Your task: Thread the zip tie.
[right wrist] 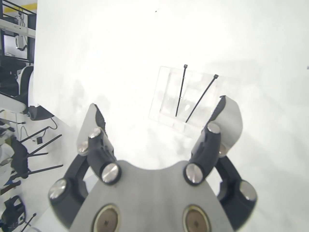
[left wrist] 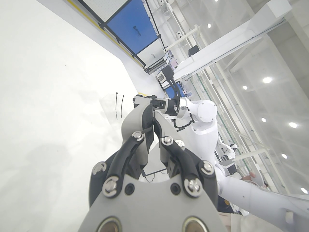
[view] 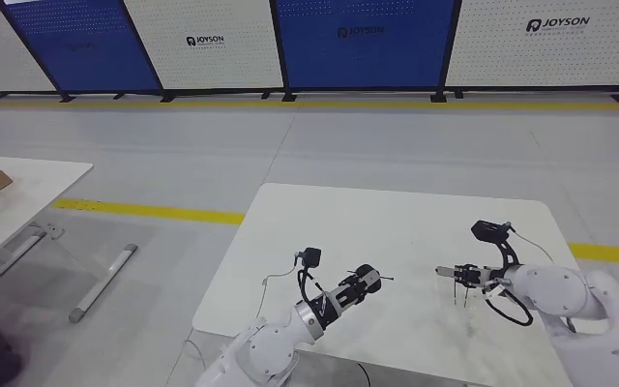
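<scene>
My left gripper (view: 368, 278) (left wrist: 152, 112) hovers over the near middle of the white table, shut on a thin black zip tie (left wrist: 147, 130) (view: 386, 280) whose end sticks out toward the right arm. Two more black zip ties (right wrist: 181, 90) (right wrist: 201, 97) lie side by side on a clear plastic tray (right wrist: 157, 85); the left wrist view also shows them (left wrist: 116, 105). My right gripper (view: 451, 274) (right wrist: 160, 107) is open with nothing between its fingers, well above the table over that tray. The two grippers face each other a short way apart.
The white table (view: 387, 223) has bare room at its far and left parts. Its front edge runs close under both arms. Beyond it lie grey floor with yellow lines and blue and white panel walls (view: 368, 44). Another white table (view: 29, 189) stands at the left.
</scene>
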`<action>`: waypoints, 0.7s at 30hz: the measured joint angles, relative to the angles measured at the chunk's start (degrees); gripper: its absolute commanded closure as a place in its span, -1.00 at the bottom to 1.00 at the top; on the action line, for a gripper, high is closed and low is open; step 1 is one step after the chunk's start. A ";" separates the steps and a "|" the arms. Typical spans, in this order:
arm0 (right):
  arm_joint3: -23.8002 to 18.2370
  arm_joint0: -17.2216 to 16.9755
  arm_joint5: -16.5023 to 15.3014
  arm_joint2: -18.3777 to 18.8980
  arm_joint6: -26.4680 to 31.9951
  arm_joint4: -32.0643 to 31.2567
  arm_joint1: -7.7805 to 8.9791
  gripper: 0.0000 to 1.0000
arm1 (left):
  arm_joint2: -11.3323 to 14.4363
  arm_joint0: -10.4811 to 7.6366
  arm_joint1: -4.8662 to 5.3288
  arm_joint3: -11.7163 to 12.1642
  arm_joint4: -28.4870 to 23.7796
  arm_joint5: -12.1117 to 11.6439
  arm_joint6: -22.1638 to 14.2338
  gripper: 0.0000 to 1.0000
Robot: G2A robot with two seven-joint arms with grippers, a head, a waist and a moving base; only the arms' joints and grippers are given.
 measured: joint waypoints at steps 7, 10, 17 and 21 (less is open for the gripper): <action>-0.70 -0.09 -0.07 0.12 1.43 -1.28 0.21 0.08 | 0.00 0.00 0.00 0.00 0.00 0.00 0.00 1.00; -0.81 -0.09 -0.46 0.33 1.92 -1.22 0.29 0.16 | 0.00 0.00 0.00 0.00 0.00 0.00 0.00 1.00; 0.18 0.48 -0.74 0.66 2.84 -0.39 0.34 0.22 | 0.00 0.00 0.00 0.00 0.00 0.00 0.00 1.00; 2.76 1.85 -0.63 -0.68 3.30 -0.27 0.05 0.38 | 0.00 0.00 0.00 0.00 0.00 0.00 0.00 1.00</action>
